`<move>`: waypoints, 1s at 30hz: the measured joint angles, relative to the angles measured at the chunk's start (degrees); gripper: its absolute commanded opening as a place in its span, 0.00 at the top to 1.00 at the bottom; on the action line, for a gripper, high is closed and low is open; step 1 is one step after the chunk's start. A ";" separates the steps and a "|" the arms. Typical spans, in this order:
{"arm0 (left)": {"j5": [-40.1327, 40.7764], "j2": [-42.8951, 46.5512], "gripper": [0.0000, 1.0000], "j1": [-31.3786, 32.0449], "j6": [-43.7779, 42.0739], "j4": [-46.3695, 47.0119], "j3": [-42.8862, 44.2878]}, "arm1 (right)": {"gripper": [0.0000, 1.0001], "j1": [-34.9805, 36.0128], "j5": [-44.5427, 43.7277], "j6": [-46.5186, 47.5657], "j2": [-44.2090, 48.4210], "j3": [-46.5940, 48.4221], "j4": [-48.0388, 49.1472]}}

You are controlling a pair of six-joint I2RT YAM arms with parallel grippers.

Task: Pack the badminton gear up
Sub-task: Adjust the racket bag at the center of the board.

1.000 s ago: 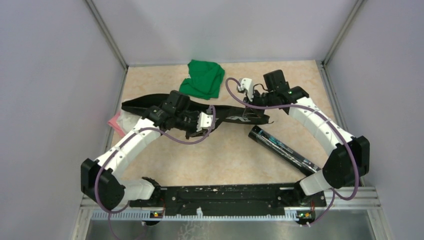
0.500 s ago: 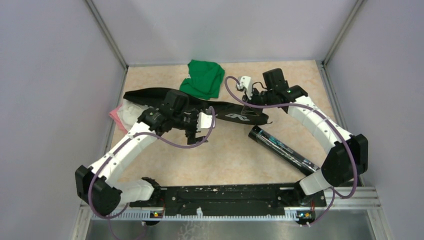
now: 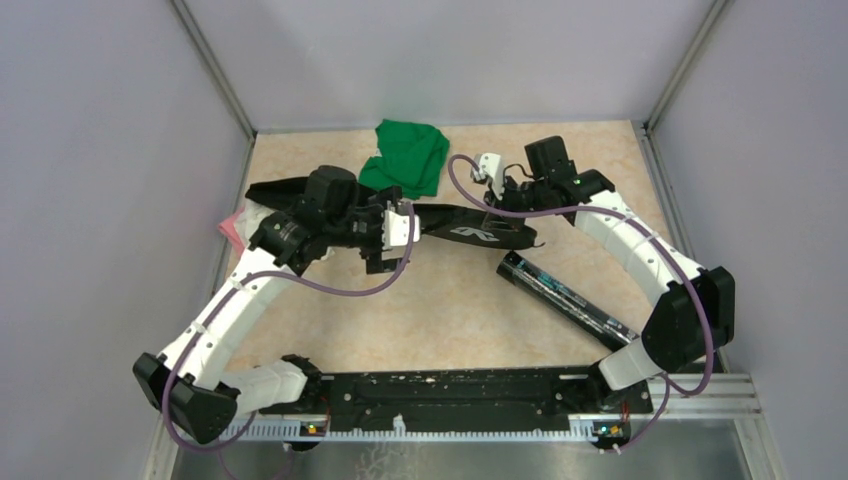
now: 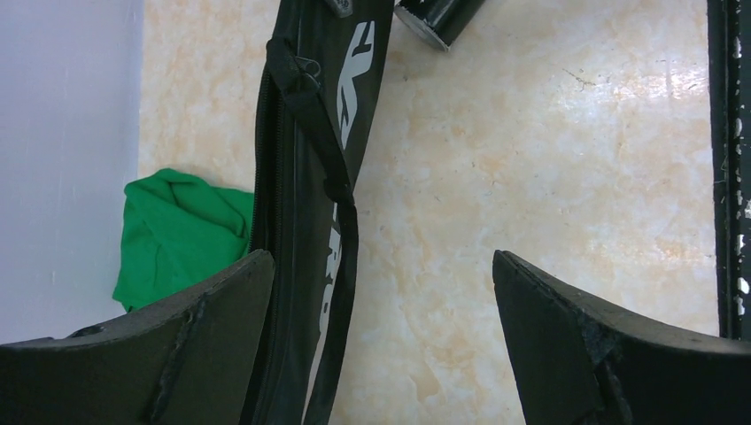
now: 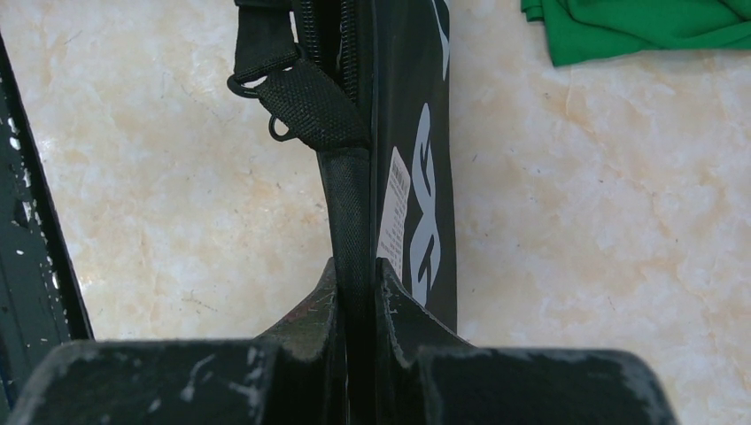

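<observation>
**Left gripper (image 4: 379, 261) free, racket bag (image 3: 470, 230) held by right gripper (image 5: 357, 270).**
At 10 o'clock our left gripper hovers spread wide above the bag's middle, its forearm reaching in from 7 o'clock. We should close it on the zip edge to open the mouth. At 1 o'clock our right gripper pinches the bag's edge near its right end, wrist turned toward 9 o'clock; we hold that end taut. The tube (image 3: 565, 295) lies at 4 o'clock, just beside the bag's right end.

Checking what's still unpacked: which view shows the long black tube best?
Top external: nearly the whole tube lies on the table near the racket bag's right end. Left wrist catches only one end at its top edge. Right wrist doesn't show it.
</observation>
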State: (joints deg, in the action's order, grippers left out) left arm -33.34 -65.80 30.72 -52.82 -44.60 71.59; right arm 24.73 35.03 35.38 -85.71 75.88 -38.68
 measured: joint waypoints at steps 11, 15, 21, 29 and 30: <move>6.16 -2.38 0.01 -2.56 -2.38 4.37 -0.02 | 1.00 -0.15 1.95 3.48 0.00 0.00 -2.08; 5.84 -5.14 0.01 -6.64 -6.29 4.68 0.00 | 1.00 -0.85 3.15 4.66 0.00 0.00 -2.84; 4.20 -7.93 0.01 -10.38 -11.78 5.18 -0.02 | 1.00 -2.10 4.92 6.14 0.00 0.31 -4.46; 4.07 -13.66 0.06 -10.38 -17.55 5.11 2.23 | 1.00 -2.14 5.40 7.08 -0.17 1.22 -6.03; 4.11 -14.93 0.07 -10.38 -18.03 4.79 3.06 | 1.00 -2.14 5.40 7.08 -0.24 1.40 -6.25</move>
State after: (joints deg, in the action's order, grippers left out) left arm -29.23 -80.73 20.34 -70.85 -39.81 74.65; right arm 22.59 40.42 42.46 -85.95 77.28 -44.93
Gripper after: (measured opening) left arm 0.952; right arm 0.069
